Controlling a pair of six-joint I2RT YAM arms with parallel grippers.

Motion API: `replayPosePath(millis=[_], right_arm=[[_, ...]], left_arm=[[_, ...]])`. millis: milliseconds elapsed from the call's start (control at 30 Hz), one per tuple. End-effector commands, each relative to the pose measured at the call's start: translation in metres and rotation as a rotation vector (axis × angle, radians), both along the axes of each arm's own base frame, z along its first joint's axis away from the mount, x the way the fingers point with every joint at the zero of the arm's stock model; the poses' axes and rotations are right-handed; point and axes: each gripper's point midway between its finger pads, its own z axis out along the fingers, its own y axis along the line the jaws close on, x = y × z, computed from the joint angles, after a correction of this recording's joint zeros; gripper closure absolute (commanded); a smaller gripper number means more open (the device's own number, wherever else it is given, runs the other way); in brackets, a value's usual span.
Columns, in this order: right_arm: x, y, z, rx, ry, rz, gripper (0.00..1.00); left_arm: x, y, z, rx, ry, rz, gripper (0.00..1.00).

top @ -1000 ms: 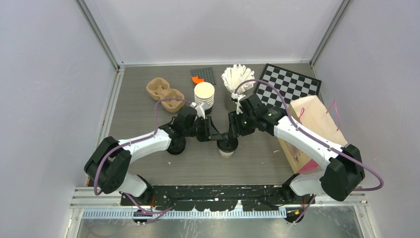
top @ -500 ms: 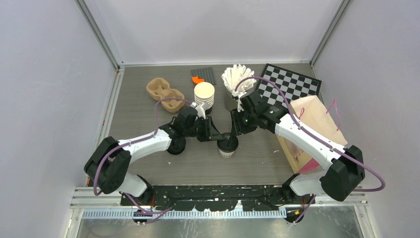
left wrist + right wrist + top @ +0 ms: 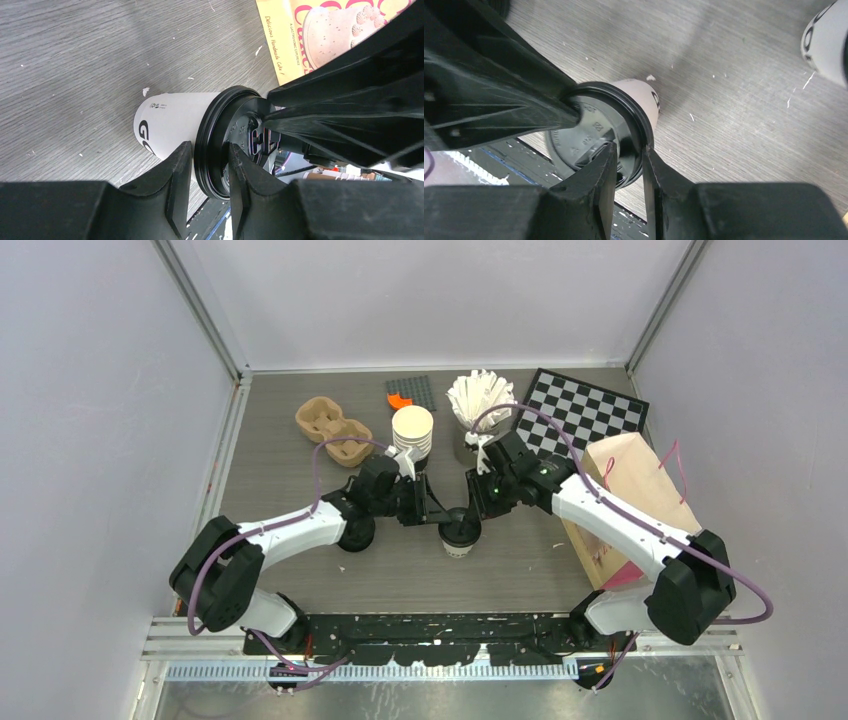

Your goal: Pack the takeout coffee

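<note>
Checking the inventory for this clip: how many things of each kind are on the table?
Lidded coffee cup: 1
Stack of lidless cups: 1
Pulp cup carrier: 1
Paper bag: 1
Checkerboard: 1
White paper bundle: 1
Grey studded plate: 1
Orange piece: 1
Total: 8

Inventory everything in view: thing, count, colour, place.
centre lidded cup: 1, cream with black lid, middle
lidless cup stack: 1, cream, behind centre
cup carrier: 1, brown, far left
studded plate: 1, grey, orange piece on it, far edge
fanned paper bundle: 1, white, far centre
checkerboard: 1, black-and-white, far right
paper bag: 1, tan, right side
left pincer: black, shut on centre lidded cup's rim
right pincer: black, shut on same rim
</note>
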Motion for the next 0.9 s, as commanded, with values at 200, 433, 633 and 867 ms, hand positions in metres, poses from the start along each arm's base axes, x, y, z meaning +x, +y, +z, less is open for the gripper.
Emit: replayPosePath(millis=[200,433,633,867], right_arm=[[-0.014,-0.017,-0.048,-0.066,0.065,-0.064,0.70],[-0.016,-0.022,-0.069,-0.092,0.089,-0.094,0.73],[-0.021,-0.028,-0.082,-0.112,0.110,-0.115,0.73],[-0.019,-0.009,-0.048,0.003,0.085,-0.071,0.72]], left_arm=[[-0.022,0.025,-0.069,0.191,0.091,-0.006,0.71],[-0.026,0.034,-0.085,0.239,0.092,0.012,0.72],[-0.031,0.047,-0.100,0.330,0.099,0.029,0.72],[-0.035,0.031,-0.064,0.228,0.064,-0.005,0.72]])
